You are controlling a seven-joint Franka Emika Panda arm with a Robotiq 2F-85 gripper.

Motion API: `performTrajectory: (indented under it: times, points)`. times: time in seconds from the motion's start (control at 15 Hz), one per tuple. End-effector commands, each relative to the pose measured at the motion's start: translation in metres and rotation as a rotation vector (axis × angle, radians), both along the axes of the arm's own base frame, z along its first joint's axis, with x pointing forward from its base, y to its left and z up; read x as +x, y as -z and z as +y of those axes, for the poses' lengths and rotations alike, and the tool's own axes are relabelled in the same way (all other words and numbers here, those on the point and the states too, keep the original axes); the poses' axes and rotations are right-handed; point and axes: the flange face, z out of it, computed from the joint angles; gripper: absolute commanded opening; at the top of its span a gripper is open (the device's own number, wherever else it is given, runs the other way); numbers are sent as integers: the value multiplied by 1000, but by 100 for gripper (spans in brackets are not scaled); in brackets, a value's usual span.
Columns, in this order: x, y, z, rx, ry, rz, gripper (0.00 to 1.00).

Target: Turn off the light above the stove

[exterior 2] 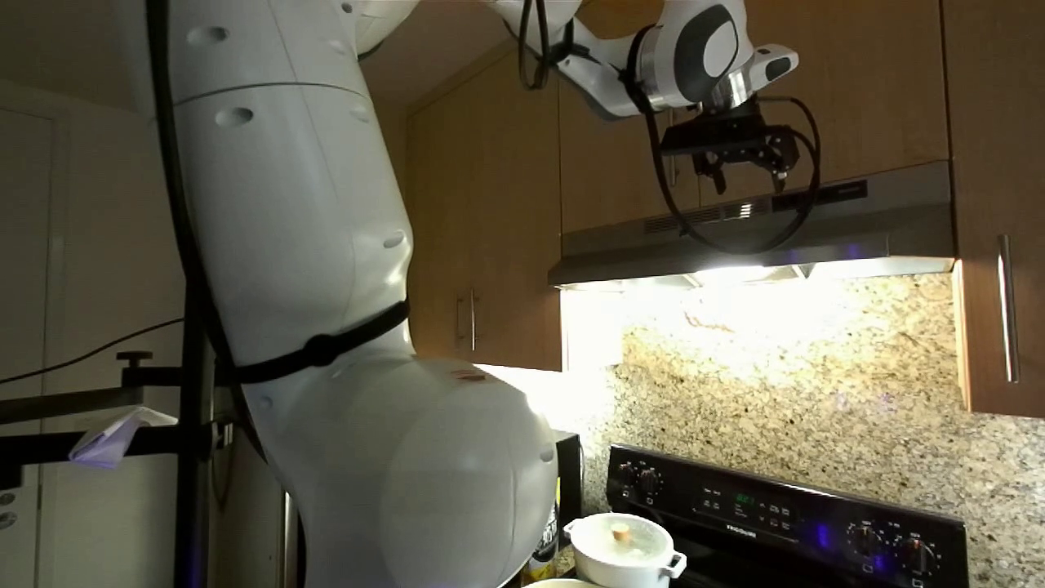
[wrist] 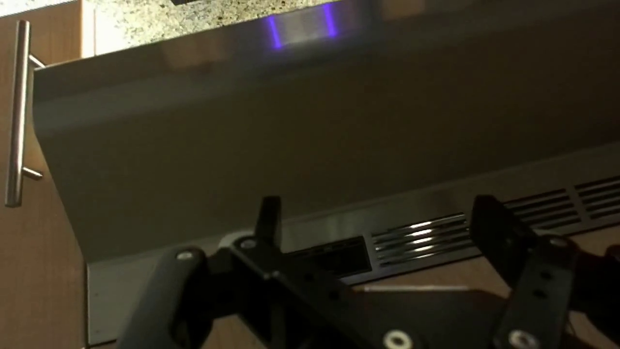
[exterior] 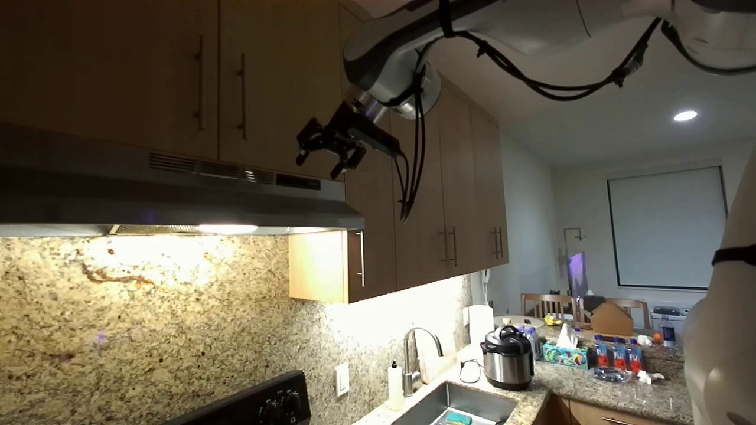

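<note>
The light (exterior: 228, 228) under the range hood (exterior: 147, 198) is lit; its glow (exterior 2: 735, 273) also shows in an exterior view. The hood's front strip has vent slots and a black control panel (exterior: 298, 181), also visible in an exterior view (exterior 2: 845, 192). In the wrist view the panel (wrist: 346, 257) is partly hidden behind a finger; its switches are too dark to make out. My gripper (exterior: 319, 167) is open and empty, just above the hood's upper strip in both exterior views (exterior 2: 749, 186). In the wrist view its fingertips (wrist: 378, 208) are wide apart, with vent slots between them.
Wooden cabinets (exterior: 283, 77) with bar handles are above and beside the hood. A cabinet handle (wrist: 18, 111) shows at the wrist view's left. Cables hang in a loop (exterior 2: 759, 249) from the wrist. The stove's panel (exterior 2: 759, 514) and a white pot (exterior 2: 624, 555) are below.
</note>
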Motion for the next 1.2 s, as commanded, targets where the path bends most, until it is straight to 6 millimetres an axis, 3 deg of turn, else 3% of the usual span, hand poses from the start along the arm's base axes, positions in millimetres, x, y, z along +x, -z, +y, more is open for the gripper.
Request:
performTrajectory:
  times: [0.0,0.6,1.13]
  points:
    - [16,11,-5,82,48,-11,100]
    - [46,10,0,292,105,-169,100]
    - [49,9,1,279,101,-163,100]
